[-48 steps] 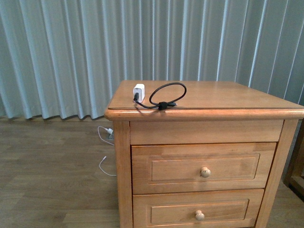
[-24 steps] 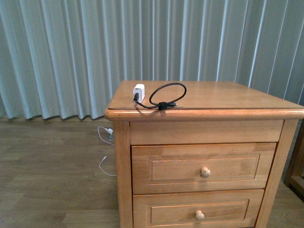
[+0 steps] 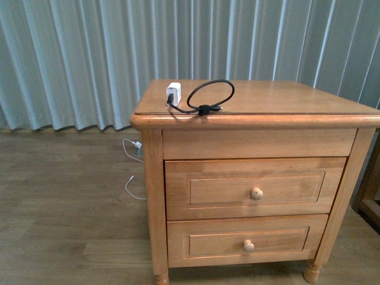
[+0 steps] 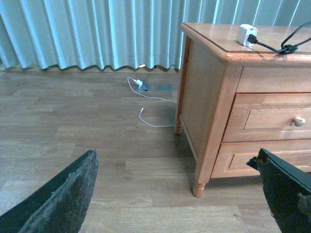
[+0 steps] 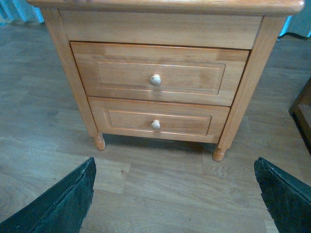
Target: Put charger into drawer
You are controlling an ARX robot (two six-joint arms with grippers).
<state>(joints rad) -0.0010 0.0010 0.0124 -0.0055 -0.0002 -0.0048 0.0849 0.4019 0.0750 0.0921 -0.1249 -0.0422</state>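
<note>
The charger [image 3: 173, 92], a white cube with a black cable looped beside it, lies on the front left of the wooden nightstand's top [image 3: 285, 98]. It also shows in the left wrist view, charger [image 4: 247, 35]. Below the top, the drawer [image 3: 208, 190] is the upper, taller one, closed, with a round pale knob [image 3: 256, 193]. In the right wrist view the drawer [image 5: 116, 75] faces me squarely. My left gripper [image 4: 176, 162] is open over the floor, left of the nightstand. Low above the floor in front of the nightstand, my right gripper [image 5: 175, 167] is open too. Neither holds anything.
A shallower lower drawer [image 3: 208, 240] sits closed under the upper one. A thin white cable [image 4: 146, 97] lies on the wood floor by the pale curtain [image 3: 77, 59]. Another piece of wooden furniture [image 3: 371, 190] stands at the right edge.
The front view has shifted: the nightstand sits higher in frame and its feet now show. The charger has not moved on the top.
</note>
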